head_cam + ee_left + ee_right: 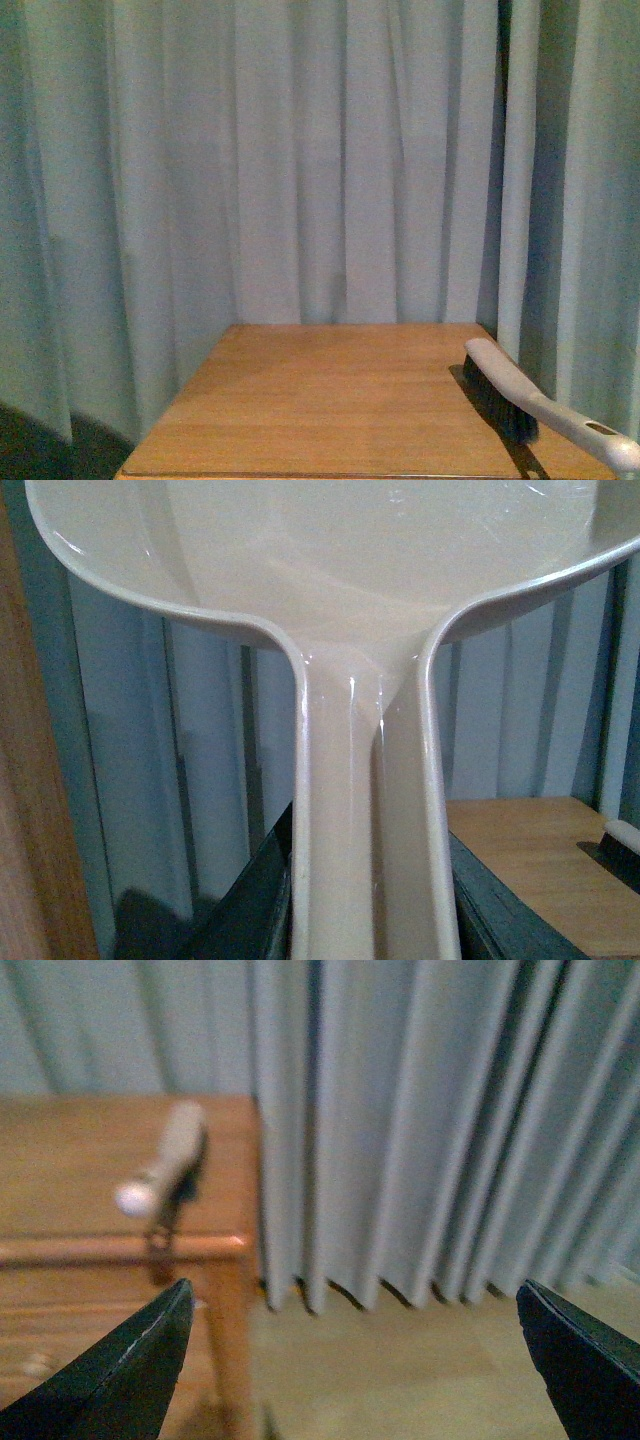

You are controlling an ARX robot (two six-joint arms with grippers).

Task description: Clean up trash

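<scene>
Front view: a brush point(505, 398) lies at the right edge of the worktop point(320, 400), before a curtain point(300, 160). Left wrist view: the left fingers point(235, 905) pinch the handle of the dustpan point(370, 810). Right wrist view: the right fingers point(125, 1365) are spread wide and empty. The trash shows in no view.

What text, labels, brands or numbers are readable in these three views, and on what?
No readable text in any view.
Dustpan: plain surface, no brand or mark showing.
Brush: plain handle in the front view; blurred in the right wrist view, nothing legible.
Table and curtain: no labels or signs.
</scene>
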